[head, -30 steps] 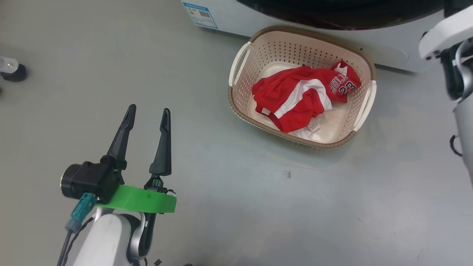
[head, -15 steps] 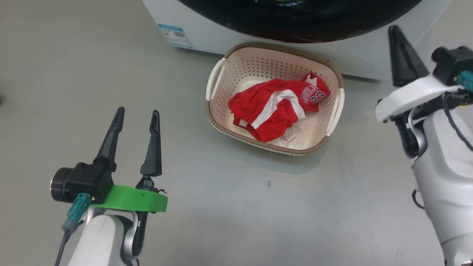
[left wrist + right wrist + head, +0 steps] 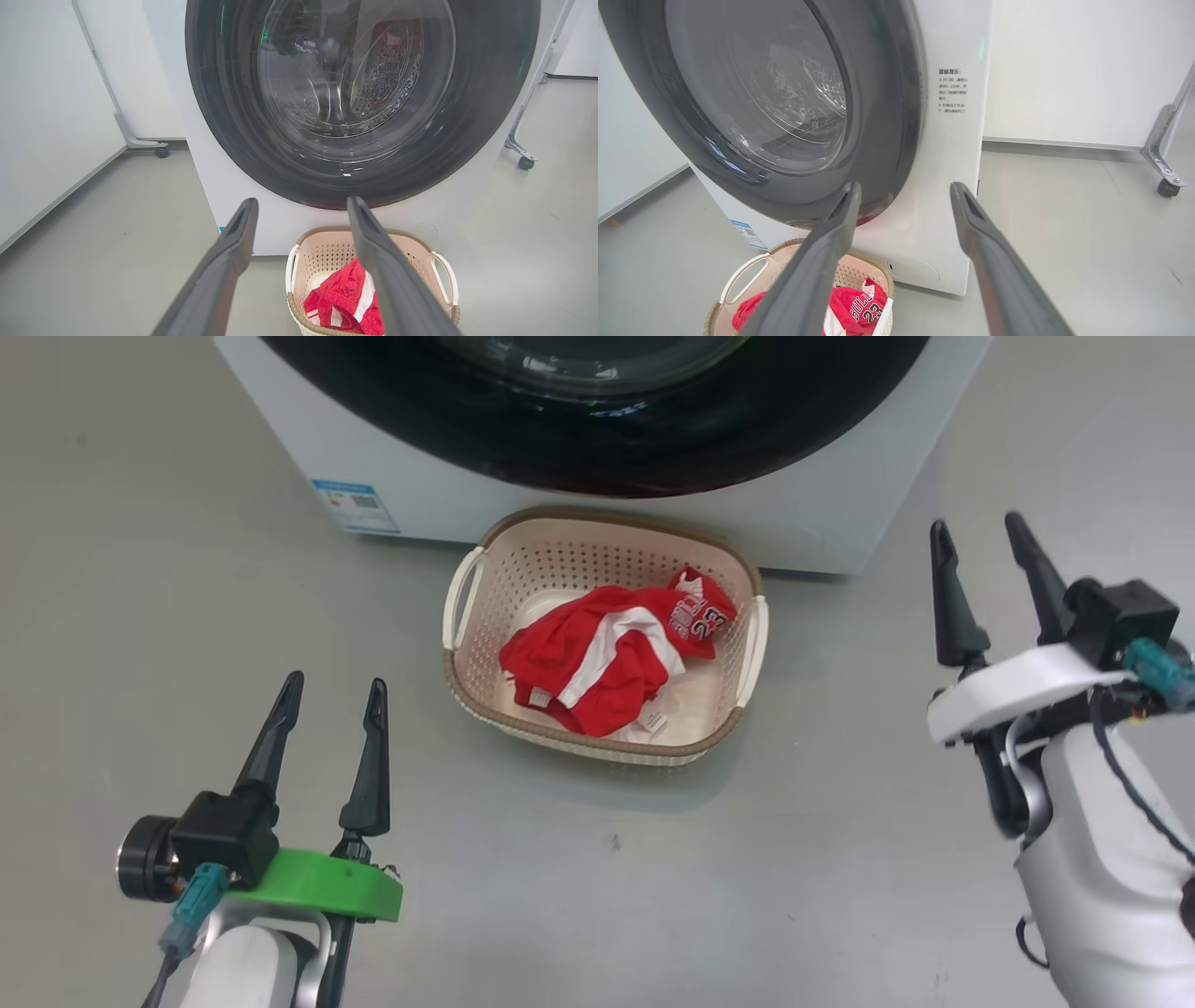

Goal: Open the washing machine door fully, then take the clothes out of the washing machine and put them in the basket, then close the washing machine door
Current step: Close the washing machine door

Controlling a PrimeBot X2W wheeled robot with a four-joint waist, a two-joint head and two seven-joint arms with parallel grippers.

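Presently my left gripper, right gripper spread, empty; washing machine door, if unlatched, could swing open.

Top edge crops washing machine door

A smooth grey floor lies under even light, marked by one small dark scuff. In the left wrist view a white wall panel rises from it, with a grey metal frame leg on a black caster wheel at its foot; a second black caster wheel stands at that view's far side
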